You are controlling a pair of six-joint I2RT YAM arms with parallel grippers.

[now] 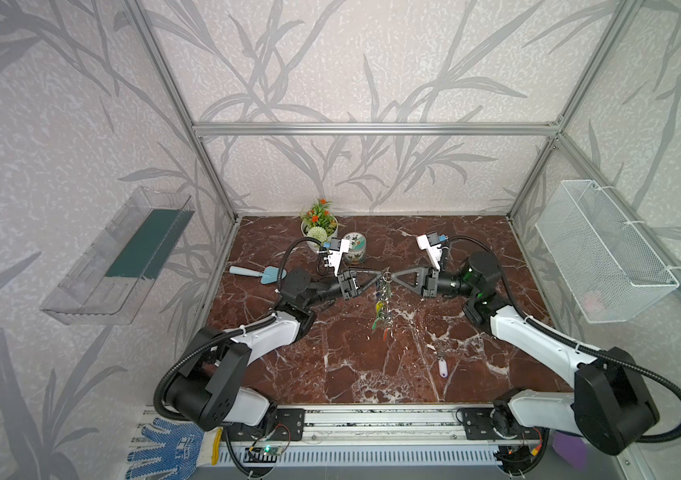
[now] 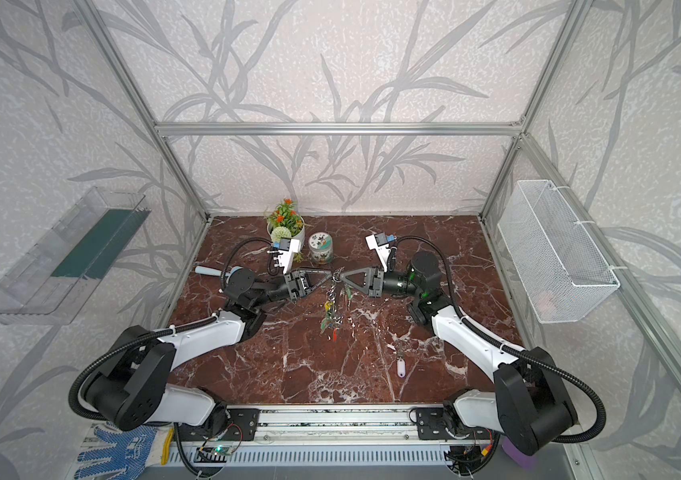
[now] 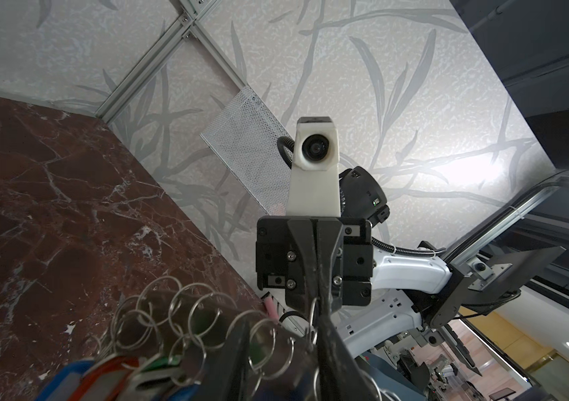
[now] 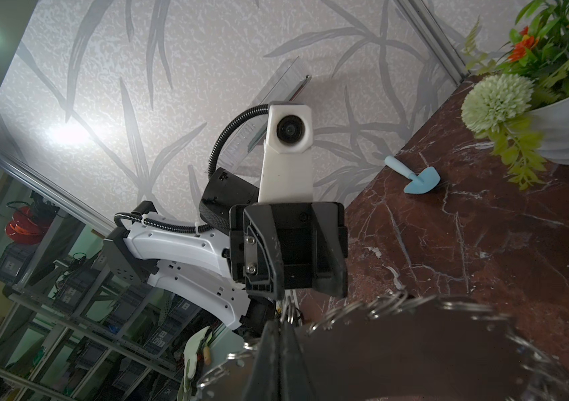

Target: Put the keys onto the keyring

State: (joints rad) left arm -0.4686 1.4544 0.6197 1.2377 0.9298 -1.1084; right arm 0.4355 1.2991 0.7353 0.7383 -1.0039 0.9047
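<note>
Pot [image 1: 312,246]: flowers [image 1: 317,211]; behind keyring [image 1: 384,300].
Left gripper [image 1: 379,274]: partly open, clasping keyring.
Right gripper [image 1: 393,276]: closed on keyring.
Keys [image 1: 442,368]: open tabletop [image 1: 330,365], front-right of keyring.

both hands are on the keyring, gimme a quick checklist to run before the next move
1. Lift: the keyring hangs from both hands: ok.
2. Pinch: the right hand is shut on the keyring's edge: ok.
3. Clamp: the left hand grips the keyring's plate: ok.
4. Pickup: the keys are in no hand: not ok. They lie on the table, towards the front on the right arm's side.
5. Spare: a hand free to fetch the keys: not ok, both are busy.
6. Opening made on the keyring for the keys: cannot tell.
</note>
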